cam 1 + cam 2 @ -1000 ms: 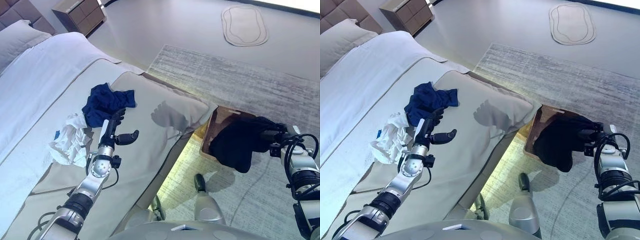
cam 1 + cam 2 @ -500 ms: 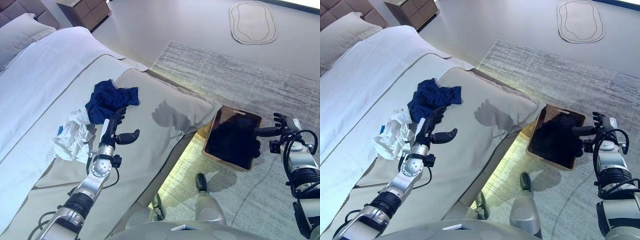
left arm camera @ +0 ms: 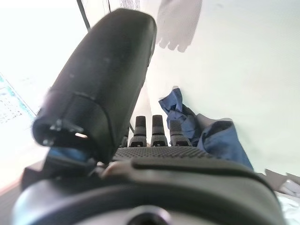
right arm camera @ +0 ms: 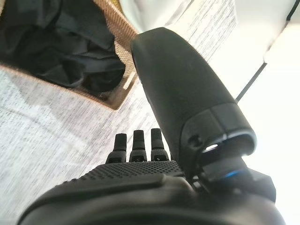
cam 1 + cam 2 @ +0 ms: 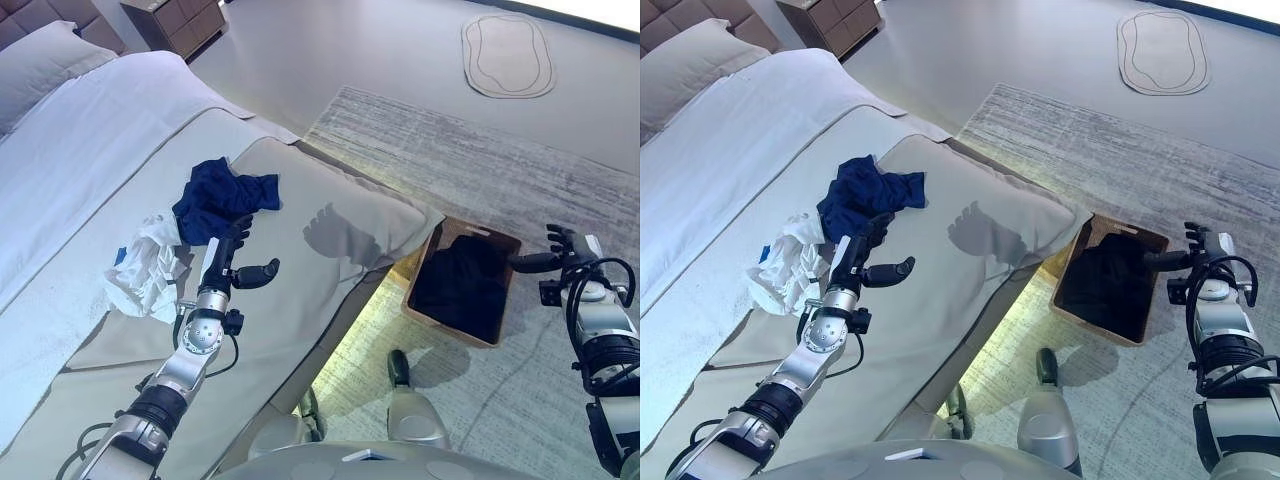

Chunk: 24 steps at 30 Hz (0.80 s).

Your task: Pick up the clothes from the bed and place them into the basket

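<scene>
A dark blue garment (image 5: 222, 199) and a white garment (image 5: 147, 268) lie bunched on the beige bed cover (image 5: 330, 235). My left hand (image 5: 228, 258) is open and empty, its fingers straight, just short of the blue garment (image 3: 213, 136). A brown basket (image 5: 505, 243) stands on the rug beside the bed and holds a black garment (image 5: 460, 283). My right hand (image 5: 558, 252) is open and empty, just right of the basket's far corner. The right wrist view looks past its straight fingers (image 4: 136, 143) at the basket (image 4: 119, 26) with the black garment (image 4: 61, 44) inside.
A grey pillow (image 5: 40, 75) and a white sheet (image 5: 90, 140) lie at the head of the bed. A wooden nightstand (image 5: 170, 22) stands beyond it. The basket sits on a grey rug (image 5: 480, 170), and a small oval mat (image 5: 508, 55) lies farther off.
My right hand has let go of the black garment, which now lies in the basket; the hand has opened and drawn back to the right. The left hand has stayed put.
</scene>
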Motion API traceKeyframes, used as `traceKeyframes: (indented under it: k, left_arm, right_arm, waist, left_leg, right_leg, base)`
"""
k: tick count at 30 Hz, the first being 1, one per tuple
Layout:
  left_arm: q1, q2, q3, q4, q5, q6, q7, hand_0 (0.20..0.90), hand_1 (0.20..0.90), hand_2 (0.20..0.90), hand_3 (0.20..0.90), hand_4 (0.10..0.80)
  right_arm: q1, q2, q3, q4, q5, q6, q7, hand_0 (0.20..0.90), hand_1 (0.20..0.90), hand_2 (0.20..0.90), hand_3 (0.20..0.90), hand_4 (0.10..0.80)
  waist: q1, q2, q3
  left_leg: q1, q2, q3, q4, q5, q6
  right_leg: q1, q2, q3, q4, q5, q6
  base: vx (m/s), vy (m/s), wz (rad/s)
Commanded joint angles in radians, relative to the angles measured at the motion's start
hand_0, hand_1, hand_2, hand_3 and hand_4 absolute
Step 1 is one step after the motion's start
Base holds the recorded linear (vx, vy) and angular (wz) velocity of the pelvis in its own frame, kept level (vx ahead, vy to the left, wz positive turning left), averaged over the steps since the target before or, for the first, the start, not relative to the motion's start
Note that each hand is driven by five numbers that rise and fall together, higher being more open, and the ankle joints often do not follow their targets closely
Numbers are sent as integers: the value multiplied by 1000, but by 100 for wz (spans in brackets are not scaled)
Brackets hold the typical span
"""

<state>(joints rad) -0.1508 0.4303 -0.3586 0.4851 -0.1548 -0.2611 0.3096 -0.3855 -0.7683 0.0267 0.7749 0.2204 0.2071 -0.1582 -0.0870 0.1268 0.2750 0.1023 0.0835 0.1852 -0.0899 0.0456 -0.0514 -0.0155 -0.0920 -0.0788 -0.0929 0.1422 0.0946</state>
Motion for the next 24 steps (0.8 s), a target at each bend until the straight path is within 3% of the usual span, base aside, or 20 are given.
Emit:
traceKeyframes:
  k: [1, 5, 10, 12, 14, 17, 24]
  left_arm:
    - [-50, 21, -8, -15, -4, -45, 41, 900, 900, 900, 900, 800]
    - [-25, 2, 15, -10, -10, -33, 60, 900, 900, 900, 900, 800]
    - [-7, -19, 39, 1, -33, -42, 78, 900, 900, 900, 900, 800]
    - [-11, -29, 42, 7, -32, -47, 63, 900, 900, 900, 900, 800]
    - [-29, -44, 45, 21, -27, -47, 24, 900, 900, 900, 900, 800]
    - [-44, -51, 31, 38, -24, -39, 41, 900, 900, 900, 900, 800]
    - [19, -14, 30, -8, 4, 19, 39, 900, 900, 900, 900, 800]
  right_arm:
    - [-120, -63, 45, -94, 49, -136, 0, 900, 900, 900, 900, 800]
    - [-147, -35, 60, -158, 74, -164, -9, 900, 900, 900, 900, 800]
    - [-224, 4, 105, -207, -6, -187, -103, 900, 900, 900, 900, 800]
    - [-239, 8, 118, -217, 0, -193, -135, 900, 900, 900, 900, 800]
    - [-229, 24, 118, -247, -34, -204, -177, 900, 900, 900, 900, 800]
    - [-272, 55, 167, -228, -74, -225, -187, 900, 900, 900, 900, 800]
    - [-314, 98, 243, -170, -135, -193, -188, 900, 900, 900, 900, 800]
  waist:
    - [31, -90, -77]
    - [62, -103, -80]
    - [113, -106, -65]
    - [119, -102, -61]
    - [118, -98, -57]
    - [144, -98, -60]
    - [208, -110, -90]
  left_leg:
    - [3, -33, -42, 29, -67, -12]
    - [-9, -29, -75, 48, -62, -19]
    - [-50, -30, -119, 68, -44, -32]
    - [-62, -26, -86, 69, -34, -36]
    - [-77, -16, 21, 83, -25, -43]
    - [-73, -39, -1, 65, -28, -23]
    - [-25, -73, -48, 29, -44, 24]
  right_leg:
    - [68, 30, -30, 30, -108, -41]
    - [79, 26, -58, 49, -126, -55]
    - [77, 21, -101, 68, -145, -72]
    - [79, 17, -130, 67, -147, -72]
    - [89, -3, -212, 73, -151, -66]
    - [95, -24, -240, 92, -155, -54]
    - [129, -53, -272, 124, -162, -35]
  base:
    - [53, -42, 18]
    - [34, -33, 28]
    - [-24, -13, 40]
    - [-49, 15, 49]
    - [-24, 49, 91]
    - [83, 138, 107]
    - [201, 110, 38]
